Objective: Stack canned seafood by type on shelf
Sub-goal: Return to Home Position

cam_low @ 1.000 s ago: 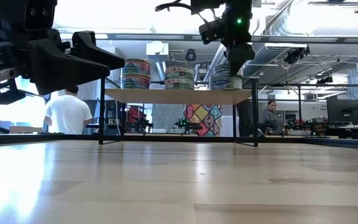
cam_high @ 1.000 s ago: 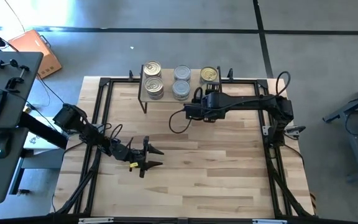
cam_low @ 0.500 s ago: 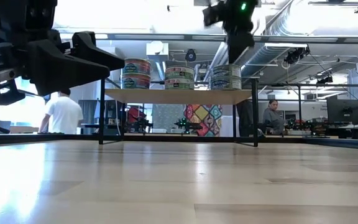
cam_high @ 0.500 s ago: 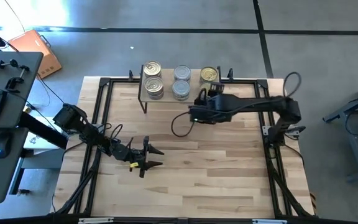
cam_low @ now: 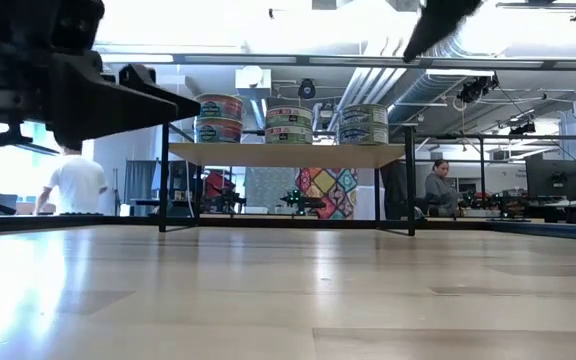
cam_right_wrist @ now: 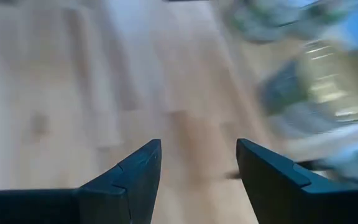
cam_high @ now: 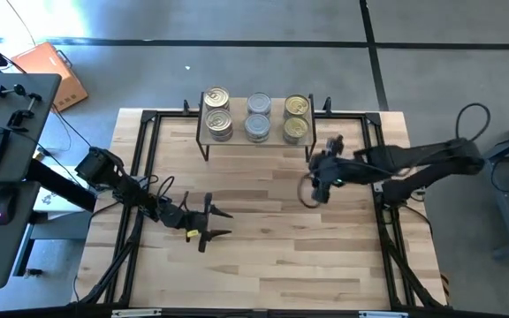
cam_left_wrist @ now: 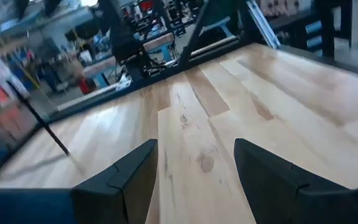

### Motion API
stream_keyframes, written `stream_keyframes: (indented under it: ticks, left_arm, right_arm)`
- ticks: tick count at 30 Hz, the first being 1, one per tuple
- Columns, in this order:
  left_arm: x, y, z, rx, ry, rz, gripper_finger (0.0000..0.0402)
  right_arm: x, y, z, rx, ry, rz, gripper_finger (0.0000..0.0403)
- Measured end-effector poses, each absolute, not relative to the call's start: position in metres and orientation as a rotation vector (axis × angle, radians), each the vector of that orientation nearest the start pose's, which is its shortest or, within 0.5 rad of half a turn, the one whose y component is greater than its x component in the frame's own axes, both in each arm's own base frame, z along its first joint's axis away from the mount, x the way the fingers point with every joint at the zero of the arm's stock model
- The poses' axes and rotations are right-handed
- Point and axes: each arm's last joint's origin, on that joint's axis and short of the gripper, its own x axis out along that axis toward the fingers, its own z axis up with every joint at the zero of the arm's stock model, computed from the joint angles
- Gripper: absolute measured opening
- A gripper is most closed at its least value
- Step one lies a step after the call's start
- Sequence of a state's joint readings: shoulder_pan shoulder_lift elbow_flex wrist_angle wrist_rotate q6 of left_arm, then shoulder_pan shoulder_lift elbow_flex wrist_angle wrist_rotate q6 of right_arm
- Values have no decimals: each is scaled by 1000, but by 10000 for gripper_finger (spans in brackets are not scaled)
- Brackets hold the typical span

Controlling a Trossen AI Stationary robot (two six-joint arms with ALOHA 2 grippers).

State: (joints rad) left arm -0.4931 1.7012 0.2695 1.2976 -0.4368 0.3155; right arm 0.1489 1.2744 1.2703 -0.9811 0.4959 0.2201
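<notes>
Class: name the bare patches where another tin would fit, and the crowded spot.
Bare: the tabletop between the left hand and the right hand, and its long strip opposite the shelf. Crowded: the shelf top, packed with tins.

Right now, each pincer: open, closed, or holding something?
Left pincer: open, empty, over the table, left side.
Right pincer: open, empty, over the table near the shelf.
</notes>
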Motion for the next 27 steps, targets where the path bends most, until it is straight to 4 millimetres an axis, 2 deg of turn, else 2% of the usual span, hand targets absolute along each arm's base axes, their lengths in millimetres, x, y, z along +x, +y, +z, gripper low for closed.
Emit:
stream_keyframes:
  ticks: [6, 11, 15, 19, 27]
  left_arm:
    - [224, -90, 121, 176, 94, -26, 207]
    - [229, -69, 140, 26, 47, -26, 200]
    - [224, -51, 157, 9, 88, 50, 182]
    - [209, -37, 175, 2, 139, 172, 158]
    - [165, -34, 200, 42, 204, 257, 109]
  right_arm:
    - [210, 31, 278, 75, 670, -176, 201]
    - [190, 26, 237, 126, 444, -131, 201]
    - [180, 21, 219, 181, 259, -70, 201]
    - [173, 20, 207, 205, 148, -8, 201]
    - [166, 27, 188, 200, 2, 56, 201]
